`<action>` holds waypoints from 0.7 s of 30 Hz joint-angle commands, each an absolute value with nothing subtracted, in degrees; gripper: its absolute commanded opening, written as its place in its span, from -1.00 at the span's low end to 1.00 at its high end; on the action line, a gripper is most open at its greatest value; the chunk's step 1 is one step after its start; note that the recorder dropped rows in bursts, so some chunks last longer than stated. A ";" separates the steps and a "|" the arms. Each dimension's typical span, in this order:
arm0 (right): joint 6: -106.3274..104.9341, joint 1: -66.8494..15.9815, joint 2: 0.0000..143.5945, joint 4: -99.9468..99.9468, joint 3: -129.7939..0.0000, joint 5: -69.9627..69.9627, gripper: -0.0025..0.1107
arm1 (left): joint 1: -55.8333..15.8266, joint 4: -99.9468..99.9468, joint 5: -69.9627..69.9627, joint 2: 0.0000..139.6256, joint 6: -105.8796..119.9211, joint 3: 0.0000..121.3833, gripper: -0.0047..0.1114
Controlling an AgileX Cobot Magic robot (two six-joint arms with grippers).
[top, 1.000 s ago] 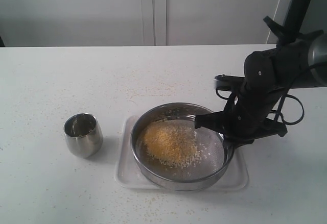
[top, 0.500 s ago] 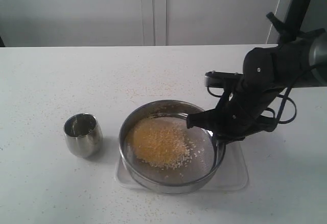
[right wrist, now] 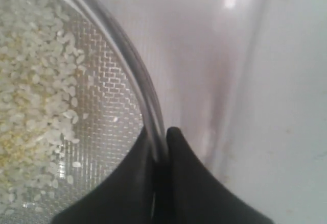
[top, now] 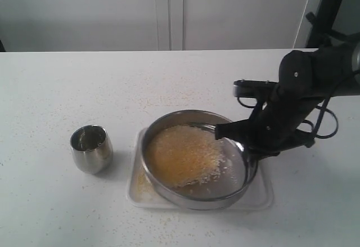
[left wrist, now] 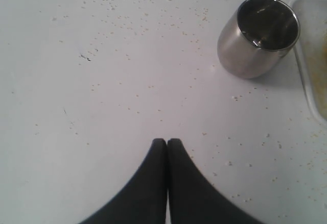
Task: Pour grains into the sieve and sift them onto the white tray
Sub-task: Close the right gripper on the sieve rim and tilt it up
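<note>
The right gripper (right wrist: pixel 162 133), clamped on the rim of the sieve (top: pixel 194 202) at three o'clock, holds it over the white tray (top: pixel 264 193), the grains (top: pixel 183 156) inside and the cup (top: pixel 91 148) at nine o'clock looking empty, so pouring seems done, though little yellow has sifted through.

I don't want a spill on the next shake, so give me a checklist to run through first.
1. Right pincer clamped on the sieve rim: ok.
2. Sieve above the white tray: ok.
3. Grains inside the sieve: ok.
4. Sieve clear of the tray floor: cannot tell.
5. Steel cup upright, apart from the tray: ok.
6. Left pincer shut, empty, away from the sieve: ok.
</note>
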State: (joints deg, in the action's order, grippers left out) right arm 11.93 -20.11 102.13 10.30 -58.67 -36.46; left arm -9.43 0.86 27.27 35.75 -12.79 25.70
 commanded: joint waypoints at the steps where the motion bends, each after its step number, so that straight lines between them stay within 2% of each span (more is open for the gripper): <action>1: 9.51 -18.76 100.96 18.30 -58.50 -33.04 -0.96 | -9.36 1.39 27.47 35.35 -13.02 25.18 -0.92; 3: 3.88 -19.37 100.57 17.83 -58.88 -33.47 -0.96 | -9.36 1.39 27.47 35.35 -13.02 25.18 -0.92; 7: 12.45 -14.38 100.06 11.36 -58.52 -36.36 -0.96 | -9.36 1.39 27.47 35.35 -13.02 25.18 -0.92; 9: 5.89 -16.19 100.16 20.16 -58.52 -34.31 -0.96 | -9.36 1.39 27.47 35.35 -13.02 25.18 -0.92; 11: 0.84 -16.84 99.63 17.98 -58.75 -35.12 -0.96 | -9.36 1.39 27.47 35.35 -13.02 25.18 -0.92; 14: 13.44 -13.19 99.14 9.44 -58.30 -36.81 -0.96 | -9.36 1.39 27.47 35.35 -13.02 25.18 -0.92; 18: -1.78 -16.94 99.28 20.50 -57.37 -33.67 -0.96 | -9.36 1.39 27.47 35.35 -13.02 25.18 -0.92; 21: 7.32 -14.27 98.51 11.84 -57.14 -34.81 -0.96 | -9.36 1.39 27.47 35.35 -13.02 25.18 -0.92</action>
State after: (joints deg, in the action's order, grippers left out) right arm 2.35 -16.53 99.84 16.91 -57.42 -35.47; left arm -9.43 0.86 27.27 35.70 -12.79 25.70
